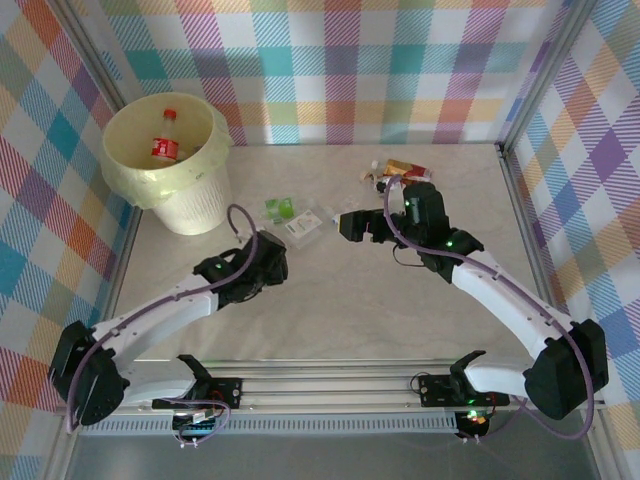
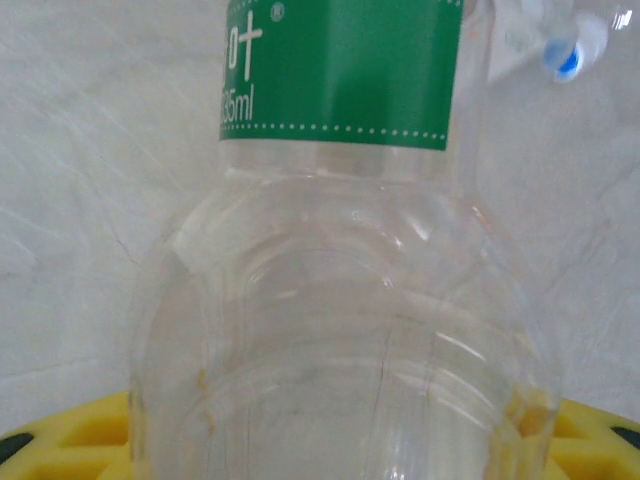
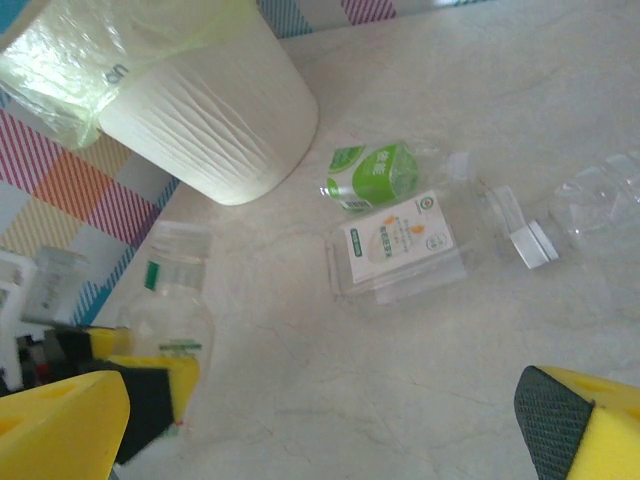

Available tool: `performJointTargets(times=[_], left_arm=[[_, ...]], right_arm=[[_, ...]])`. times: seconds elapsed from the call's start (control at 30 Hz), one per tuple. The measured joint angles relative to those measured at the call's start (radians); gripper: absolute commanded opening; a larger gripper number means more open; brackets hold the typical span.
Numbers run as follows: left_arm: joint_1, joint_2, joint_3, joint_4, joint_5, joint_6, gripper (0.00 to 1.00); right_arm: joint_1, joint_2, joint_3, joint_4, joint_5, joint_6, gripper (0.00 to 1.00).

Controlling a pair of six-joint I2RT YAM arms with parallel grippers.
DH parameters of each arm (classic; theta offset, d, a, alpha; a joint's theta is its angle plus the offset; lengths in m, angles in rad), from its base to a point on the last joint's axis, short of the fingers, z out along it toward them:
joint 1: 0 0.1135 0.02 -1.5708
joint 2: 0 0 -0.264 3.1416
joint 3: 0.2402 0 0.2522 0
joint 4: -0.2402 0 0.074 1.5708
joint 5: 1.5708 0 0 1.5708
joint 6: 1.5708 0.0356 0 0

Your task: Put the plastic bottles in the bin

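Well, the left end effector straddles a clear bottle, green label reading "35ml"; grip unclear. Right end effector gapes open.

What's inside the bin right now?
One bottle with a red label and red cap lies in the bin. Anything beneath it is covered and cannot be seen.
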Motion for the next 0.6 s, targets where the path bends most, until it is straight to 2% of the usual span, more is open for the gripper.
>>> performJointTargets(times=[0.33, 0.5, 0.6], left_arm=[[0.209, -0.029, 0.282, 0.020, -0.009, 0.098, 0.42], [0.370, 0.055, 0.500, 0.058, 0.045, 0.153, 0.42], [0.430, 0.122, 0.626, 0.087, 0.058, 0.187, 0.42]], right_arm=[[0.005, 0.000, 0.002, 0.058, 0.068, 0.023, 1.00], [0.005, -0.014, 0.002, 0.064, 0.097, 0.033, 1.00], [0.005, -0.042, 0.002, 0.063, 0.115, 0.043, 1.00]])
